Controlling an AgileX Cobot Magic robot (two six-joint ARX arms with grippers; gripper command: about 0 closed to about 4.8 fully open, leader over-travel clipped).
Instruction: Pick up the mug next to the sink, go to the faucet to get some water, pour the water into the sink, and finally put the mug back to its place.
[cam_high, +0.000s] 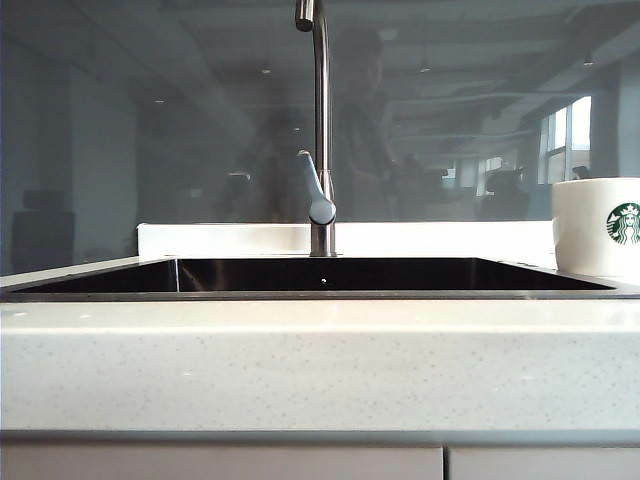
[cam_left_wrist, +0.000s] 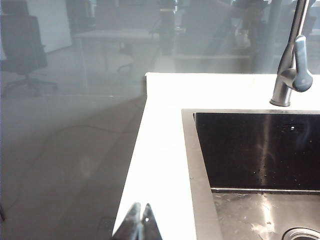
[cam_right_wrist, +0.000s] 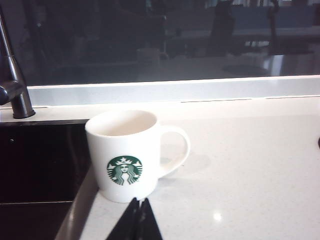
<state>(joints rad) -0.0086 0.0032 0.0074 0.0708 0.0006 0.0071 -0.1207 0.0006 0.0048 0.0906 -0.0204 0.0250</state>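
Over the left end of the counter, left gripper (cam_left_wrist: 140, 222) hangs with jaws pressed together, nothing between them; below it the white countertop (cam_left_wrist: 160, 150) and the steel rim of the sink (cam_left_wrist: 197, 170). No mug anywhere in its wrist view. Faucet (cam_high: 320, 130) stands upright behind the basin's middle, grey lever (cam_high: 317, 190) angled up.

Right of the sink: Starbucks mug (cam_right_wrist: 127, 155) upright on the speckled counter, just beside the basin's edge, apparently empty (inside looks dry, though the bottom is hidden). Logo faces the right gripper (cam_right_wrist: 137, 220), handle (cam_right_wrist: 175, 150) sticks out sideways, away from the sink.

Right gripper sits low and near, straight in front of the mug, fingertips closed to a point, holding nothing. Clearly the nearer arm. Judgement: mug rests where it belongs; any grasp would need the jaws opened first.
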